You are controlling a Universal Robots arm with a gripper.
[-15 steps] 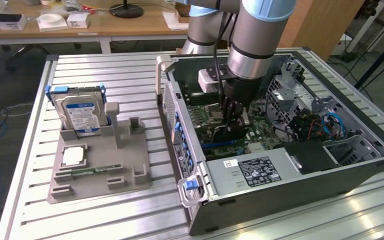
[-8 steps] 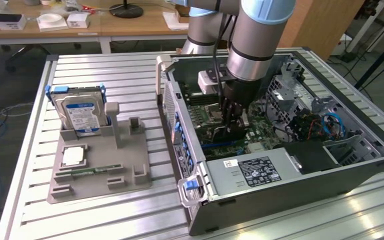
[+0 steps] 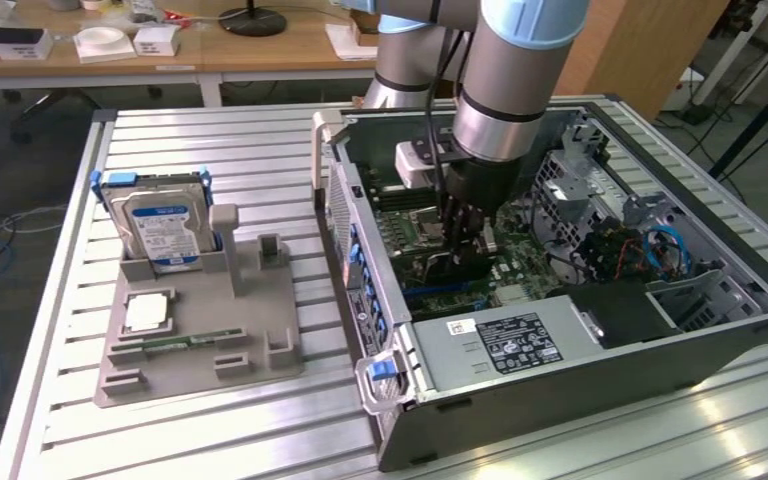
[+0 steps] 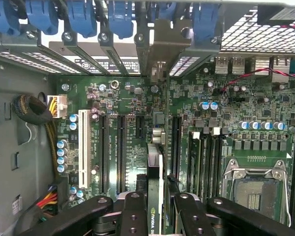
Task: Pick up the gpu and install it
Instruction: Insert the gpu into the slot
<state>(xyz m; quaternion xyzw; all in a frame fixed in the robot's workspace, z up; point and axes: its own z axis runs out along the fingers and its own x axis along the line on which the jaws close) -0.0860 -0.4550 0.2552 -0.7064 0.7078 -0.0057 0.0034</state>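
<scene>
Slatted tabletop (image 3: 197,440), open PC case (image 3: 704,350). Fingers (image 4: 132,211) clamp gpu (image 4: 155,172) edge-on above the motherboard (image 4: 137,98) slots, bracket toward the case's rear. Install step; next needs square alignment, straight press.

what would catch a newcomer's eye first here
The big arm reaching down into the open computer case, its gripper closed on the gpu, held on edge over the green motherboard. Next, the hard drive standing upright in the grey holder at the exterior view's left.
</scene>
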